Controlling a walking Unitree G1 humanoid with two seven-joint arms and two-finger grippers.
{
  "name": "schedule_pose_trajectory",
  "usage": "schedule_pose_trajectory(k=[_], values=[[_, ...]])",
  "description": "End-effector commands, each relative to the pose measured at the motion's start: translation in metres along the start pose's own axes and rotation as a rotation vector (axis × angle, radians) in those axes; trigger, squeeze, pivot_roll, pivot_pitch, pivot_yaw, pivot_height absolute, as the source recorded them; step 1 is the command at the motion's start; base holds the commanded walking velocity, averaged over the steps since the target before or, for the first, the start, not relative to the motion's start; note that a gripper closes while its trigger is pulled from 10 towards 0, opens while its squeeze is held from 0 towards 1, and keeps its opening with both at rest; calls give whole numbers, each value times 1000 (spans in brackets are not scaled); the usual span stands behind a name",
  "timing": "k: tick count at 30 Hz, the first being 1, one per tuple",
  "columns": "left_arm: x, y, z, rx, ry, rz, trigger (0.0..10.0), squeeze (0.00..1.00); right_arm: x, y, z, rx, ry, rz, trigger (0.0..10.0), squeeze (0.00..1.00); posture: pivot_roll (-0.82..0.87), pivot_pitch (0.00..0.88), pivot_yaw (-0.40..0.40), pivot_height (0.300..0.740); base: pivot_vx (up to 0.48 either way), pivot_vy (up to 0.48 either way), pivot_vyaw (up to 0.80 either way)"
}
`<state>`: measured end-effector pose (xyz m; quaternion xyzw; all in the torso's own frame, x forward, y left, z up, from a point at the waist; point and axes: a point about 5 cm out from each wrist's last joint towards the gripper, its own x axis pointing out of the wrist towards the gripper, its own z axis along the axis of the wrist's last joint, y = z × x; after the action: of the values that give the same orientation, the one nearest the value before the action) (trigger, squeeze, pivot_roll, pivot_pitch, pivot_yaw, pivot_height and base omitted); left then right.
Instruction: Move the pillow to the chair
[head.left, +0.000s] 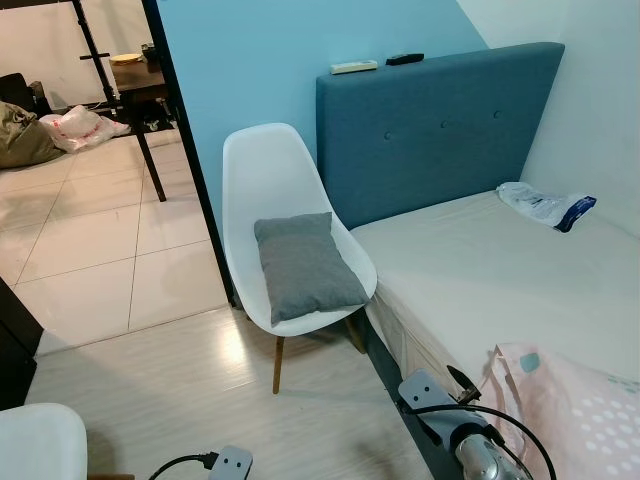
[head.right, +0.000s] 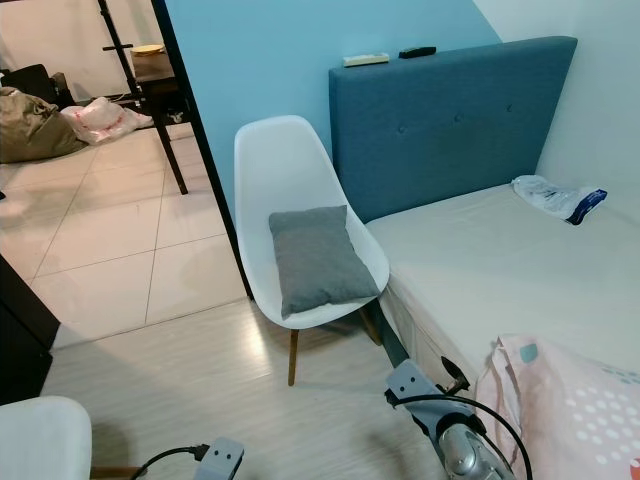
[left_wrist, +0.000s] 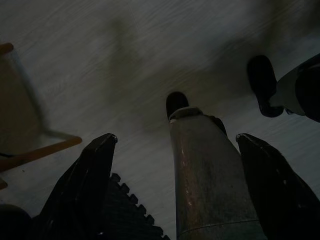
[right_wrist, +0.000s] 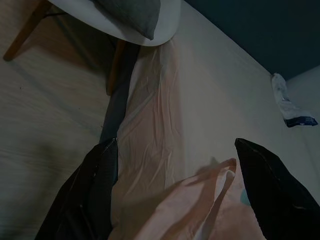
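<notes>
Grey pillow (head.left: 306, 265) lies on seat of white chair (head.left: 268, 170). Bed (head.left: 480, 270) touches chair's side; blue headboard (head.left: 430, 125) behind. Pink polka-dot pillow (head.left: 575, 410) on bed's near end. Right gripper (right_wrist: 175, 195) spread, empty, above bed edge. Left gripper (left_wrist: 172, 195) spread, empty, over floor (head.left: 200, 390).

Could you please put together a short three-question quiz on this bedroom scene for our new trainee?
1. True or false: the grey pillow lies on the seat of the white chair.
2. What lies on the bed near the wall: (a) a book, (b) a plastic bag, (c) a shoe?
3. What are the right gripper fingers holding?

Key: 1 true; 2 b; 3 nothing, they stand apart over the bed's edge.
</notes>
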<state>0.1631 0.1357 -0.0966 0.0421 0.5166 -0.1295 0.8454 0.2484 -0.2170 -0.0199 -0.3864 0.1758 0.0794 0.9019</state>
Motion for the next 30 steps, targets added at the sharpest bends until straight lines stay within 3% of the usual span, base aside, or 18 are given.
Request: schedule_pose_trajectory(k=[1,11,30], values=[[0,1,-1,6,8,2,10000,0,-1,1,0,18,1,-5,10000,0,-105,0,37,740,0,0,0],[0,-2,-6,0,16,-7,10000,0,-5,0,-6,18,0,-7,10000,0,-140,0,32,740,0,0,0],[-2,3,-13,70,44,-19,10000,0,-7,10,-2,21,-18,-4,10000,0,-174,0,73,740,0,0,0]])
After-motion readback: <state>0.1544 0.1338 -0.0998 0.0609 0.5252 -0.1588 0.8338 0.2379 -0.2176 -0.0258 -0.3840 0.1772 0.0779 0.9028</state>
